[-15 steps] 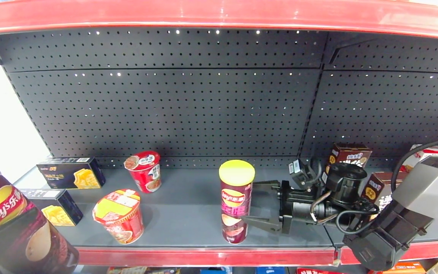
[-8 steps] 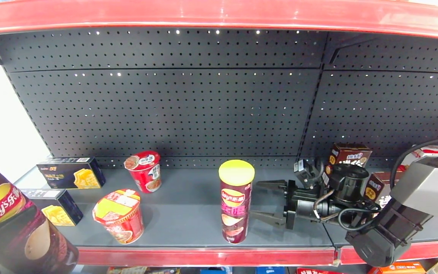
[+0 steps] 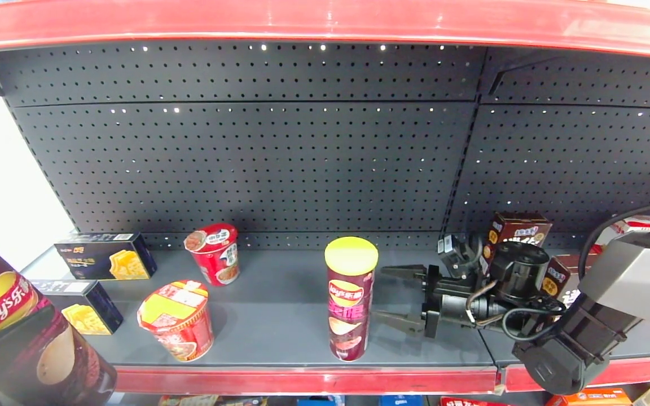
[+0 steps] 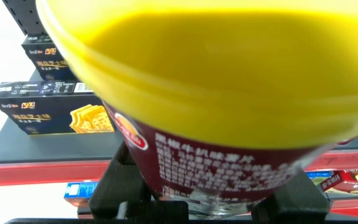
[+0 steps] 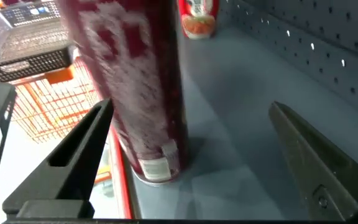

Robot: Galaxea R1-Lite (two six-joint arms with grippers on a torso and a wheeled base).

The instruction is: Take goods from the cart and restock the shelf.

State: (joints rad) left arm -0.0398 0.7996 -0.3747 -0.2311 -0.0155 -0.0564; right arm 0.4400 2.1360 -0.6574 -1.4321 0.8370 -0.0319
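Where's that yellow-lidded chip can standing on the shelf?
Head view: the chip can stands mid-shelf near the front edge, noodle cup to its left, open right gripper just right of it.

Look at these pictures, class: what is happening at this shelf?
A robot is restocking a shelf. Its right gripper, fingers open, sits just right of a chip can standing upright on the shelf, not gripping it. Its left gripper holds a second can in front of the shelf's left end, not yet placed. Noodle cups and boxes stand there too.
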